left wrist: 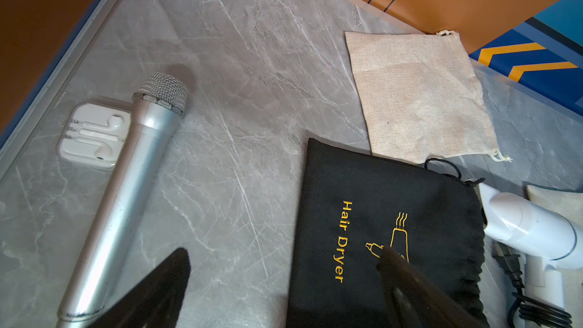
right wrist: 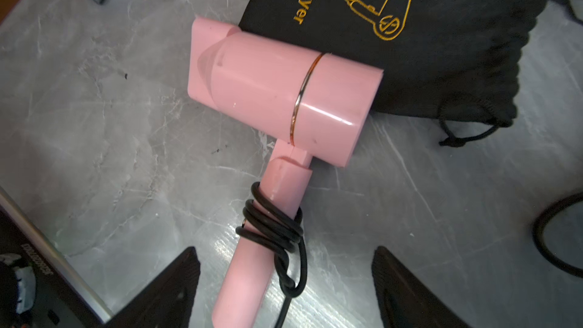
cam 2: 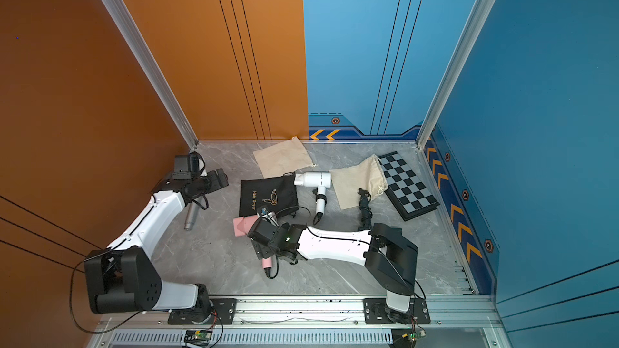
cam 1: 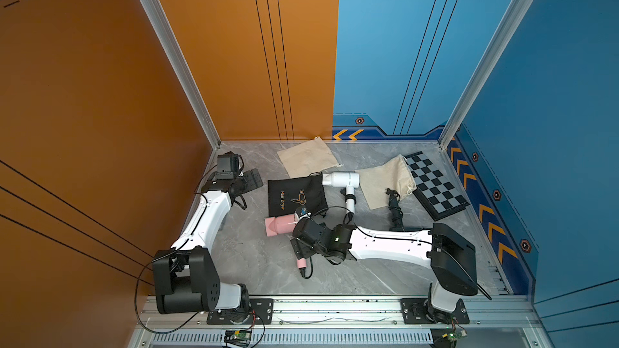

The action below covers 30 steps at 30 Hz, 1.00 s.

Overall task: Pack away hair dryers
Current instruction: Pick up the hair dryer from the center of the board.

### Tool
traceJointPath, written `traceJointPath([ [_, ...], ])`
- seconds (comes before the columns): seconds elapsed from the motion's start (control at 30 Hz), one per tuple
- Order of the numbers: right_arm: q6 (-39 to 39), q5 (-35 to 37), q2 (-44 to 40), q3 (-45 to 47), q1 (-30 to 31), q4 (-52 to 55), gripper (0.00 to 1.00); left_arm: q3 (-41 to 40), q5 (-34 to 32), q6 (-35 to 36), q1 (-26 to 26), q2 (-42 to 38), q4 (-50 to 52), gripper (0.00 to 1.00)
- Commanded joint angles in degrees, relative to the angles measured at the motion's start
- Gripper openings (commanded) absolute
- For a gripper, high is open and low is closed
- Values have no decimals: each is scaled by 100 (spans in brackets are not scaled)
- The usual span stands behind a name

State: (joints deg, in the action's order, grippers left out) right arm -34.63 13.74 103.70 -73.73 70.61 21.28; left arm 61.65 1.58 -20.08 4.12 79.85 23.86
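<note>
Well, "Hair Dryer" pouch (right wrist: pixel 457 58), pink dryer (right wrist: pixel 268 83)

Bright, even lighting; soft shadows, glare on tabletop (right wrist: pixel 340 298).

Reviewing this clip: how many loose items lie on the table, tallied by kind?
Hair dryers: 3 (pink, white, one dark and partly hidden)
Drawstring pouches: 3 (two beige, one black)
Microphone: 1
Earphone case: 1
Chessboard: 1
Total: 9

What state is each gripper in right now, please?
Left gripper: open, holding nothing.
Right gripper: open, jaws either side of the handle of the pink hair dryer, not gripping it.
</note>
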Motion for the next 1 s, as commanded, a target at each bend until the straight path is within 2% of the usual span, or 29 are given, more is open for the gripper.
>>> traceJointPath([
  [0.0, -199, 89, 281, -341, 140, 677, 82, -10, -9, -110, 106, -40, 145, 95],
  [0.57, -473, -338, 1318, -992, -78, 931, 71, -100, 141, -392, 331, -180, 34, 94],
  [0.7, -522, -407, 1421, -1039, -122, 820, 62, -127, 189, -417, 321, -224, -4, 94],
  [0.97, -578, -362, 1269, -1037, -179, 700, 35, -143, 247, -402, 309, -298, -13, 94],
])
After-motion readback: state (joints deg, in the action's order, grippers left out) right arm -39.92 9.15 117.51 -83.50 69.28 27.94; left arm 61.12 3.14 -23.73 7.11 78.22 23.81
